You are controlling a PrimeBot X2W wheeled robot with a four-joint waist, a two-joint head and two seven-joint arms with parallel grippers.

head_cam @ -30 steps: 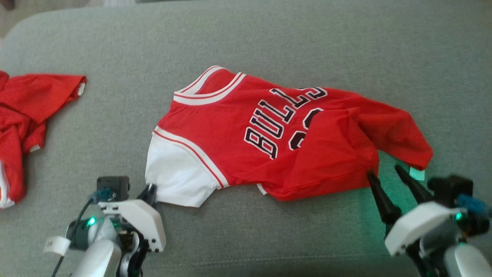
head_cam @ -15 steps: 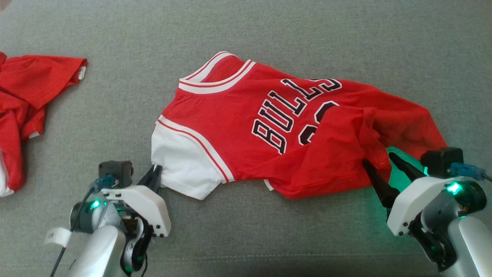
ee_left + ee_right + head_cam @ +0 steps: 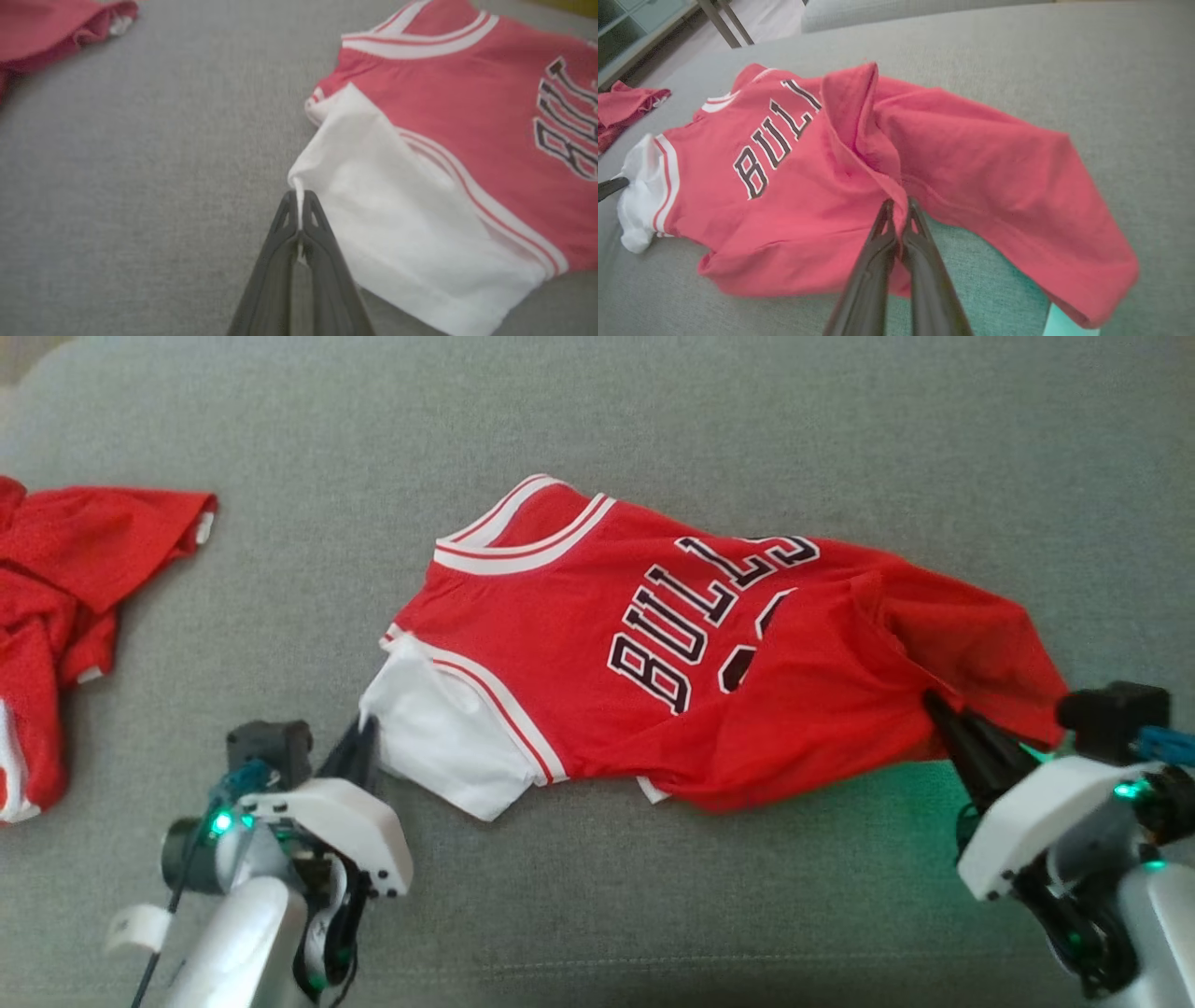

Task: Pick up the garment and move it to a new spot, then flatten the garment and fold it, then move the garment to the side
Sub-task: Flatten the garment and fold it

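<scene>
L gripper [image 3: 362,739] is pinching closed on white sleeve [image 3: 439,747] edge of jersey [image 3: 597,644]; R gripper [image 3: 936,709] is clamping closed on its red fold. Jersey is lying mid grey cushion [image 3: 747,420], 2nd red garment [image 3: 56,588] well apart at L.

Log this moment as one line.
left tool: shut on white sleeve | right tool: shut on red fold of jersey | jersey: rumpled, on couch | second garment: left, apart

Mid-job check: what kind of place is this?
Likely a home living room: the jersey lies on a grey upholstered sofa seat, another cushion sits behind it, and furniture legs stand beyond.
</scene>
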